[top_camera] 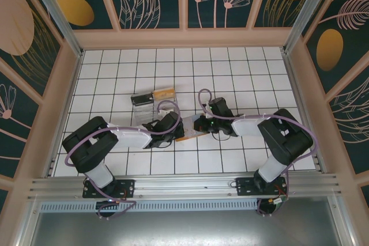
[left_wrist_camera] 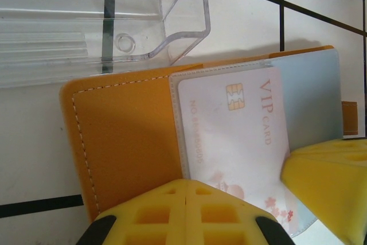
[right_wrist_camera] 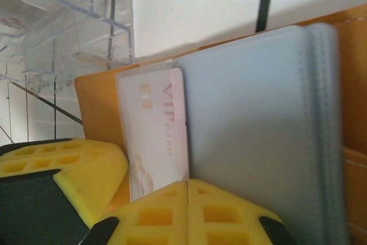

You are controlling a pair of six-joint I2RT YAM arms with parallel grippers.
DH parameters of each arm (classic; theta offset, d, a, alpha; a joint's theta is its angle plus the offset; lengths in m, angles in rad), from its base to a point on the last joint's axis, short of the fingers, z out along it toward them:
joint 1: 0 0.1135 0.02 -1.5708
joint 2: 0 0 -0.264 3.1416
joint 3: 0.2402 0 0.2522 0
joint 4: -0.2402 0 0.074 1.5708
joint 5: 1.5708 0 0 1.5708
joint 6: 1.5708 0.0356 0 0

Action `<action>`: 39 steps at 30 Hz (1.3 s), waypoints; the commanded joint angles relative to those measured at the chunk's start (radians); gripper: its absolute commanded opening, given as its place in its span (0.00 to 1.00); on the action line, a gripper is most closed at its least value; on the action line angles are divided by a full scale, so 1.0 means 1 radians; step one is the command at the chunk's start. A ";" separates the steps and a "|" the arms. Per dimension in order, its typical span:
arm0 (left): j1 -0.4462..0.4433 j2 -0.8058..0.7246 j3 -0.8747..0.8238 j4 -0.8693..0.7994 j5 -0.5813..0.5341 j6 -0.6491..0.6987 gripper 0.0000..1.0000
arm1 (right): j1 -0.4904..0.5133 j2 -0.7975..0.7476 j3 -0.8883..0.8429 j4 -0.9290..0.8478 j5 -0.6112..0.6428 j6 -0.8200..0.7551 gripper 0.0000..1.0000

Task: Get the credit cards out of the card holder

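Card holder (left_wrist_camera: 123, 136) is laid open beside clear tray (left_wrist_camera: 172, 32). Credit card (left_wrist_camera: 229, 136) is partly covered by left gripper (left_wrist_camera: 186, 196) and right gripper (right_wrist_camera: 188, 193), both closed

Seen from above, the card holder (top_camera: 189, 126) is mostly covered by the left gripper (top_camera: 176, 129) and the right gripper (top_camera: 200, 125), and any card there is too small to make out. In the left wrist view, yellow fingers (left_wrist_camera: 155, 213) hide the VIP card's (left_wrist_camera: 235, 136) lower edge (whether they pinch anything is unclear). The clear tray (left_wrist_camera: 103, 21) runs off the top and left edges. In the right wrist view, the grey-blue pocket (right_wrist_camera: 252, 142) is blurred.
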 commanded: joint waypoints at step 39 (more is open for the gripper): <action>0.004 0.042 0.008 -0.101 0.046 0.031 0.00 | -0.060 0.007 0.000 -0.047 -0.033 -0.061 0.00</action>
